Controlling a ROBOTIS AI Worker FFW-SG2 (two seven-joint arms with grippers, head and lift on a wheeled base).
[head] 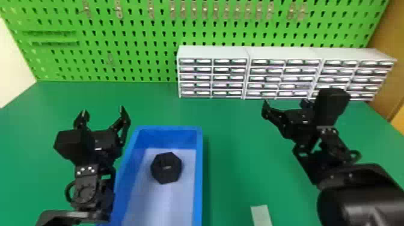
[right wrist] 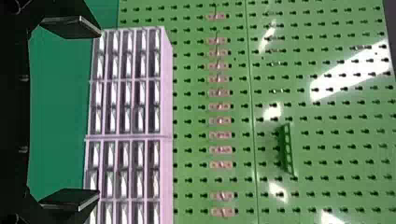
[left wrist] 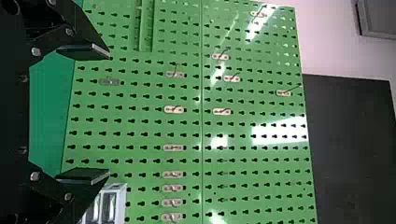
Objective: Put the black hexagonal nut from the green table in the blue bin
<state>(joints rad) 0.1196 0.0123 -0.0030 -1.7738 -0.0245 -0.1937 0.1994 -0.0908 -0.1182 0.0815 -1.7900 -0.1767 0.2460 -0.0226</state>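
Note:
The black hexagonal nut (head: 166, 168) lies inside the blue bin (head: 197, 168), on its pale floor. Beside the bin's left wall, my left gripper (head: 102, 114) stands open above the green table (head: 234, 144), its fingers spread with nothing between them; the left wrist view also has this gripper (left wrist: 84, 112), open. My right gripper (head: 284, 106) is over the table to the right of the bin, in front of the drawer cabinets. In the right wrist view the same gripper (right wrist: 70, 114) has its two fingers wide apart and holds nothing.
White drawer cabinets (head: 248, 54) stand along the back right of the table, against a green pegboard (head: 144, 30) with metal hooks. A small pale strip (head: 261, 215) lies near the front edge, right of the bin.

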